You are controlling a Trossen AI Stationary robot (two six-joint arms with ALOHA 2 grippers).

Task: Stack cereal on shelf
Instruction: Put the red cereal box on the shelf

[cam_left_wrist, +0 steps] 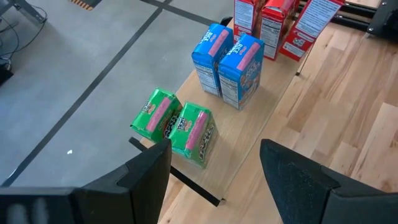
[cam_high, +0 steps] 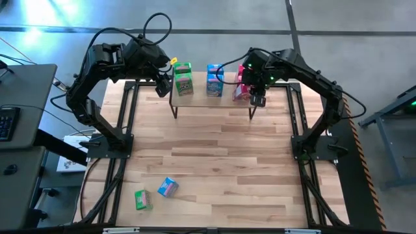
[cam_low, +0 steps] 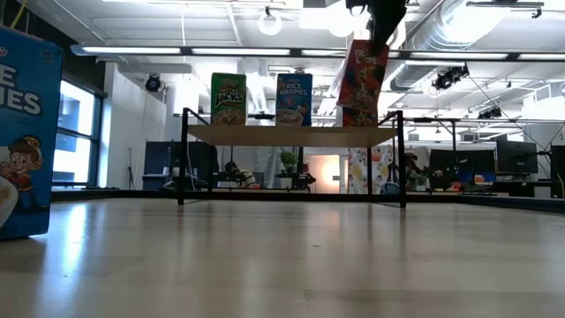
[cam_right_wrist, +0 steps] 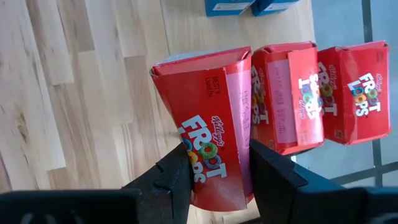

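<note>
The shelf (cam_high: 214, 104) stands at the table's far middle. On it stand two green cereal boxes (cam_left_wrist: 177, 124), two blue ones (cam_left_wrist: 227, 62) and two red ones (cam_right_wrist: 320, 93). My right gripper (cam_right_wrist: 214, 177) is shut on a third red box (cam_right_wrist: 208, 130) over the shelf's right end. That box also shows in the low view (cam_low: 362, 75). My left gripper (cam_left_wrist: 214, 180) hovers open above the shelf's left end, near the green boxes, with nothing between its fingers. My right gripper pinches the red box between its two fingers, on two opposite sides near its upper end (cam_right_wrist: 211, 186). The fingers come from above, pointing steeply down. The box hangs tilted below them (cam_low: 364, 79). I cannot tell whether its lower end touches the shelf.
A green box (cam_high: 143, 199) and a blue box (cam_high: 168, 187) lie on the tabletop near its front left. That blue box stands large at the left of the low view (cam_low: 22, 132). Bare wood lies between them and the shelf.
</note>
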